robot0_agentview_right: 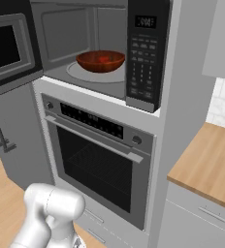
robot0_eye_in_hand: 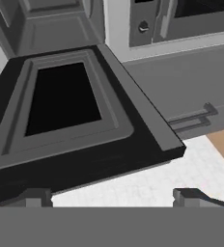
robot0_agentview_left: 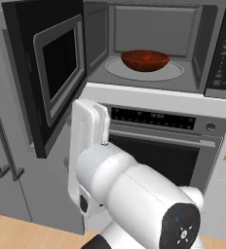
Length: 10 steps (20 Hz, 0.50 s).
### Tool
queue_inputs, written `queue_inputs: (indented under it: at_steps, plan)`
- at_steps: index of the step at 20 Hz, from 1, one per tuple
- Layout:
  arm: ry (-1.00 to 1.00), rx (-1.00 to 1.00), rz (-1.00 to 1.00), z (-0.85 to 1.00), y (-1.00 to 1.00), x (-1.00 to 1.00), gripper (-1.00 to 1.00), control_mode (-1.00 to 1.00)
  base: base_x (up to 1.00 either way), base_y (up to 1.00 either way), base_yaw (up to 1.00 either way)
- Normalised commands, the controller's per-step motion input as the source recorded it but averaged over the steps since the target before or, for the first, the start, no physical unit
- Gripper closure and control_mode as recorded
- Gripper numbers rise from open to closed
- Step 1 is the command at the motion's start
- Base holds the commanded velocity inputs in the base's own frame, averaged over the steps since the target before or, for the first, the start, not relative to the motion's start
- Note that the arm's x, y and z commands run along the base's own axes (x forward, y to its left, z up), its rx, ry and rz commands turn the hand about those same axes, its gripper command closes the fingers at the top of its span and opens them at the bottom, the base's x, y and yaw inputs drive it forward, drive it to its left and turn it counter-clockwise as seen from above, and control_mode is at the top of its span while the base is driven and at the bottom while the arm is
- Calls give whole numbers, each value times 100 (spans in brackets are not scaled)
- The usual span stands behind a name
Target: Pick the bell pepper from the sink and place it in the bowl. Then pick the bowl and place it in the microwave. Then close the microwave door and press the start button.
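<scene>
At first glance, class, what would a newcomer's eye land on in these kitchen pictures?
The reddish-brown bowl on the turntable inside the open microwave, something red showing in it. Next, the black microwave door swung wide to the left, above the oven.

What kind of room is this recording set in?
A home kitchen, apparently: a built-in microwave sits open above a wall oven, with a wooden countertop to the right.
</scene>
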Motion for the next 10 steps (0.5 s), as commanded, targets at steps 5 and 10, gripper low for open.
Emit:
queue_inputs:
  at_steps: [5,10]
  plan:
    - [0,0,-7,-19,67,41,-100,-100,0,0,0]
    - [0,-9,-14,-31,57,52,-100,-100,0,0,0]
